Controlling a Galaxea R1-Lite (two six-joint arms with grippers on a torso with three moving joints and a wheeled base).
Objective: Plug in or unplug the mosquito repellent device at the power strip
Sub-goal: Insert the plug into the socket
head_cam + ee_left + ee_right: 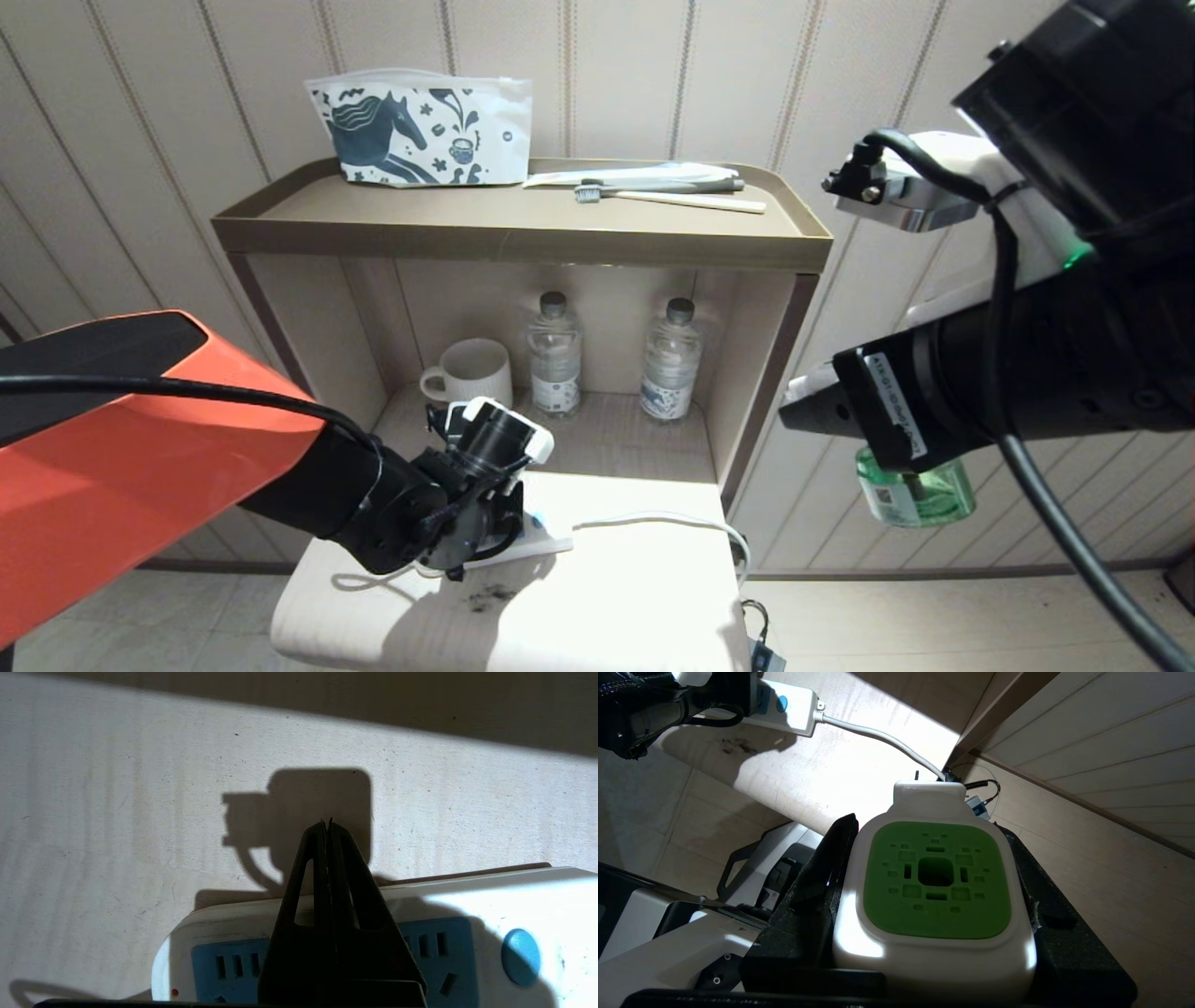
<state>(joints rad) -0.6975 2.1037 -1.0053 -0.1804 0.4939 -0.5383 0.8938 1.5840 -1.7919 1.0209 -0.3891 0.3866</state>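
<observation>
Head view: the left gripper (467,551) is down on the strip (551,534), which lies at about 6 o'clock on the pale table (635,607), its cord (653,518) running off toward 3 o'clock. The right gripper (845,411) hangs out at 4 o'clock, well apart from the strip, with the green device (920,499) below it. Behind, in the shelf niche at 12 o'clock, stand a mug (471,371) and two bottles (554,355).

Left wrist view: the fingers (343,905) are pressed together, holding nothing, their tips over the strip's far edge. Blue socket faces (224,963) show either side of them and a round button (520,956) sits at 4 o'clock. It looks like the arm is bracing the strip, though contact cannot be confirmed.

Right wrist view: the jaws stand partly apart and clamp the device's white-and-green head (936,882) from both sides. The strip sits far off at 11 o'clock. The prongs are barely visible.

Risks, as I judge them: the left arm covers part of the strip, so the device could strike it on approach. If the strip is not truly pinned it may skid across the smooth table under insertion force. With the prongs mostly hidden, misalignment could jam or bend them, and a tilted grip could let the head twist between the pads.
</observation>
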